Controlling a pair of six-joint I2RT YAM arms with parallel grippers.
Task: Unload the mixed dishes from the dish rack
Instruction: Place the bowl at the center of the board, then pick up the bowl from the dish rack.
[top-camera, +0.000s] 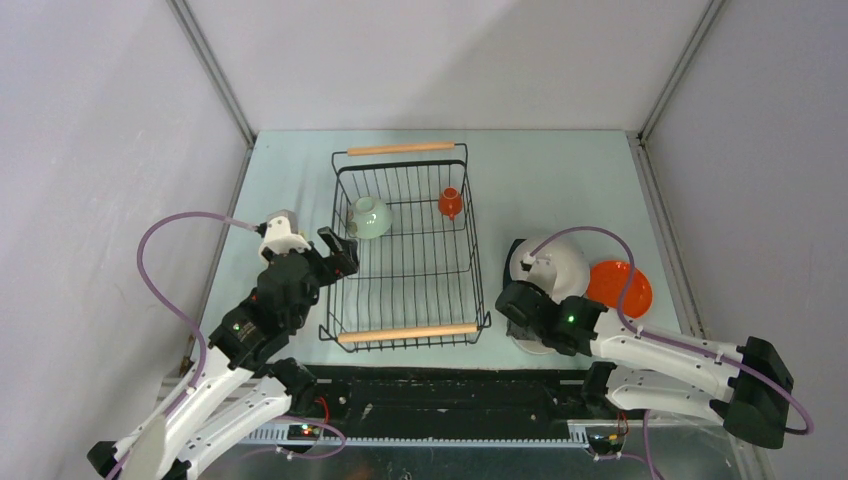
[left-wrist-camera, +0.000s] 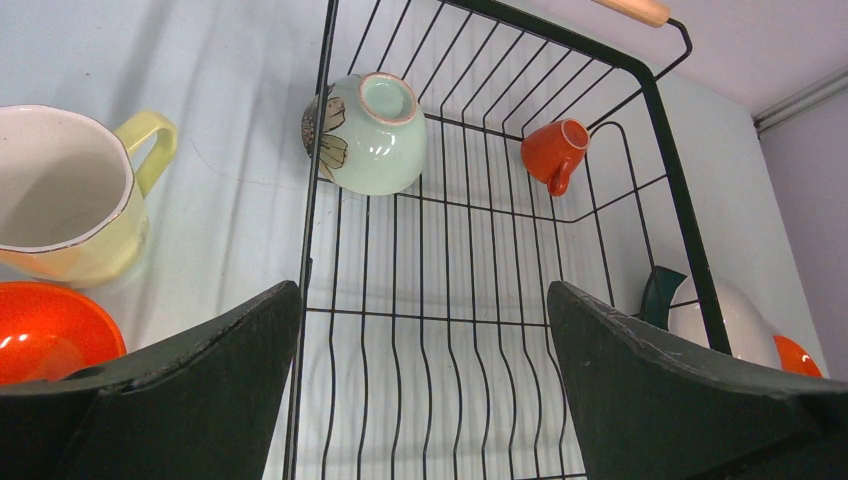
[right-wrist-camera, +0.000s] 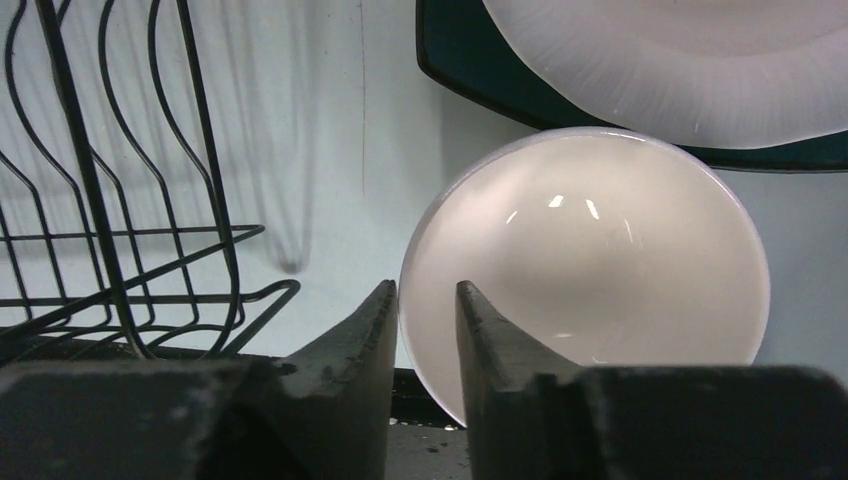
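My left fingers (left-wrist-camera: 425, 310): spread wide, high at the dish rack (left-wrist-camera: 318, 150) left wall. Pale green bowl (left-wrist-camera: 370, 135) ahead, slightly left, inside, foot showing (orange cup (left-wrist-camera: 553, 152) ahead-right). My right fingers (right-wrist-camera: 427, 310): opening around white bowl (right-wrist-camera: 600, 250) rim, on desk (right-wrist-camera: 340, 150). My left arm is nearer both racked pieces.

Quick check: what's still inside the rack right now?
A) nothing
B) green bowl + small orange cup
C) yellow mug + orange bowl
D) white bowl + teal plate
B: only the pale green bowl and the small orange cup lie inside the dish rack. The left wrist view shows the yellow mug outside its wires.
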